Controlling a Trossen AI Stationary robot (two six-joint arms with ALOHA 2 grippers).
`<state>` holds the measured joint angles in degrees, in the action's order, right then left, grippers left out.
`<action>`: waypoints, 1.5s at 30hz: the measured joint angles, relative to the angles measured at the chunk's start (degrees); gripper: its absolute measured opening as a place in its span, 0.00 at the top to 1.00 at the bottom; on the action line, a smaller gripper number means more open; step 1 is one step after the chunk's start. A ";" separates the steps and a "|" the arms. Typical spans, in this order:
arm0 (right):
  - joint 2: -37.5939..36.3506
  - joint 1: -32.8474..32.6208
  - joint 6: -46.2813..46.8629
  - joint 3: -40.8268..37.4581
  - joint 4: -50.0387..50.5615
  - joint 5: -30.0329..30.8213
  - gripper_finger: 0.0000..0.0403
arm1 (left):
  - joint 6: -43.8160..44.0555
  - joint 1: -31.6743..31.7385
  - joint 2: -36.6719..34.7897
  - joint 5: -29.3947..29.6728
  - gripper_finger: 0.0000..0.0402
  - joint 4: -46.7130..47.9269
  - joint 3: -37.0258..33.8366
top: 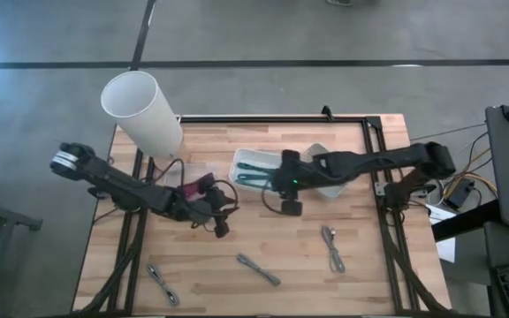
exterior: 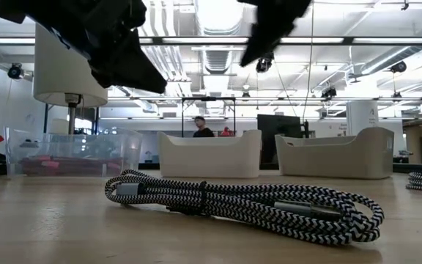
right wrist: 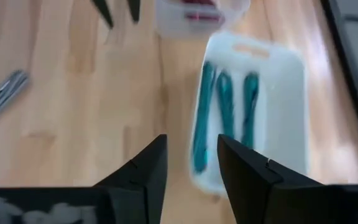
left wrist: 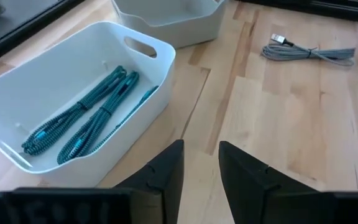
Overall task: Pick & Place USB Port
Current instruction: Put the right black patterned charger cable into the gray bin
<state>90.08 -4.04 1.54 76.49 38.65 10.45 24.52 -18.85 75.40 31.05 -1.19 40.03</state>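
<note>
Three grey braided USB cables lie coiled on the near half of the table: one (top: pixel 162 283) at the left, one (top: pixel 259 269) in the middle, one (top: pixel 332 248) at the right. The middle one fills the low view's foreground (exterior: pixel 240 202). A white bin (top: pixel 239 162) holds several teal cables (left wrist: pixel 86 115). My left gripper (top: pixel 222 230) hovers open just near-left of that bin, its fingers empty (left wrist: pixel 201 165). My right gripper (top: pixel 290 209) hovers open at the bin's near-right corner, also empty (right wrist: pixel 191 155).
A second white bin (top: pixel 332 181) sits under my right arm, right of the first. A clear bin with red cables (top: pixel 193 184) stands left of the white one. A tall white cylinder (top: pixel 144 110) rises at the far-left corner. The wood between the three grey cables is bare.
</note>
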 joint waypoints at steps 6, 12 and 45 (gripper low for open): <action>-7.49 -3.51 14.56 -12.02 -0.40 0.01 0.69 | 0.97 0.01 2.22 0.08 0.70 -0.86 0.00; -12.80 -9.35 29.79 -21.85 -0.43 -0.02 0.69 | 1.06 0.02 2.99 0.50 0.70 -1.01 0.00; -8.31 -36.51 94.35 -32.26 0.09 -7.93 0.61 | -20.43 3.55 3.03 5.09 0.70 -16.32 4.79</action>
<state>81.76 -40.55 95.89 44.24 38.74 2.53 4.10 -15.30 78.43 36.14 -17.51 44.82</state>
